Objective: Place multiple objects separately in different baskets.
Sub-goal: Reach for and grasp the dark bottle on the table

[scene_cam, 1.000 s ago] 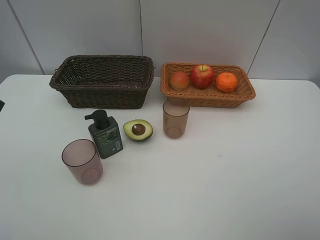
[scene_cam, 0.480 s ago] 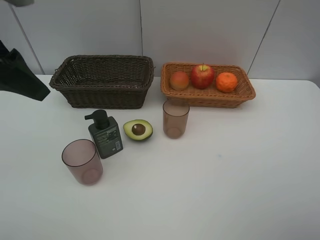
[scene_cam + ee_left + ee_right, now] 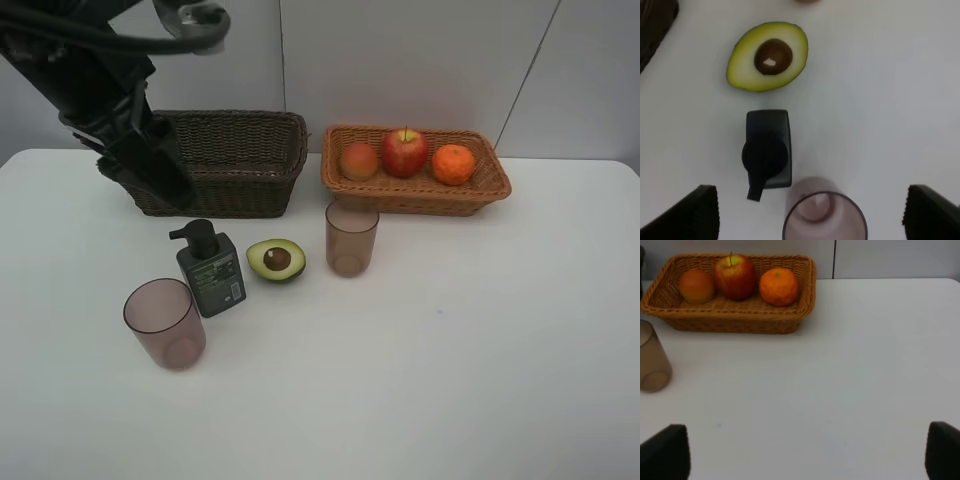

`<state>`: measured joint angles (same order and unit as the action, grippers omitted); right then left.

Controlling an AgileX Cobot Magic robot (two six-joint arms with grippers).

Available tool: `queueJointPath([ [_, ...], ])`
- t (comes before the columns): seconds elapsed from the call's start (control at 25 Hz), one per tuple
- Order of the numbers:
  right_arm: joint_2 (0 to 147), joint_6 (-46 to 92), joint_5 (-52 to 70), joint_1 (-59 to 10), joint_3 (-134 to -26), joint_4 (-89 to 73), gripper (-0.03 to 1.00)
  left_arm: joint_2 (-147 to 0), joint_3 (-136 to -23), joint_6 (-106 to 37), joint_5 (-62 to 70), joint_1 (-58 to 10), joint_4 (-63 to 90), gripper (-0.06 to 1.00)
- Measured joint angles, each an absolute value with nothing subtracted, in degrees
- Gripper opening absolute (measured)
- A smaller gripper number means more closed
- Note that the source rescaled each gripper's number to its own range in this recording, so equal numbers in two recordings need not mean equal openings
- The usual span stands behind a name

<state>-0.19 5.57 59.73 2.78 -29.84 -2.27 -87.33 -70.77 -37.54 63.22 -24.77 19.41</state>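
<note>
Coming in from the far left, the left arm [image 3: 95,75] is now hiding the left end of the dark brown basket [image 3: 245,160]. Its hand [image 3: 811,212] is hanging wide open and empty over the pump bottle [image 3: 767,150] and the near cup [image 3: 824,217], which is cut off in the left wrist view. The halved avocado [image 3: 767,56] is lying on the bench [image 3: 450,340]. The right hand [image 3: 803,450], also open, is showing only its fingertips. The apple [image 3: 404,153], tangerine [image 3: 453,164] and peach-coloured fruit [image 3: 358,161] are sitting in the light basket [image 3: 480,192].

High overview plus closer wrist views
</note>
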Motion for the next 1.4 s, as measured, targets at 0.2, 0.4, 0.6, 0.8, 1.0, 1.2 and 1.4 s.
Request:
queueJointPath([
  [0.2, -0.2, 5.6, 59.7, 2.8, -29.8, -2.3, 1.00, -90.9, -72.0, -37.1, 63.7, -26.9, 16.0, 0.97],
  [0.4, -0.2, 5.6, 59.7, 2.8, -29.8, -2.3, 1.00, -92.5, -72.3, -36.2, 64.4, -26.9, 12.6, 0.97],
  [0.6, -0.2, 5.6, 59.7, 2.8, -29.8, -2.3, 1.00, -95.6, -72.3, -34.2, 64.6, -26.9, 11.8, 0.97],
  [0.8, -0.2, 5.6, 59.7, 2.8, -29.8, -2.3, 1.00, -99.4, -72.3, -32.2, 64.3, -26.9, 11.6, 0.97],
  [1.0, -0.2, 5.6, 59.7, 2.8, -29.8, -2.3, 1.00, -101.4, -72.3, -31.9, 63.1, -26.9, 11.6, 0.97],
  [1.2, -0.2, 5.6, 59.7, 2.8, -29.8, -2.3, 1.00, -103.4, -72.3, -31.7, 62.9, -26.9, 11.7, 0.97],
  [1.4, -0.2, 5.6, 59.7, 2.8, -29.8, -2.3, 1.00, -105.8, -72.3, -30.4, 60.7, -26.9, 11.8, 0.97],
])
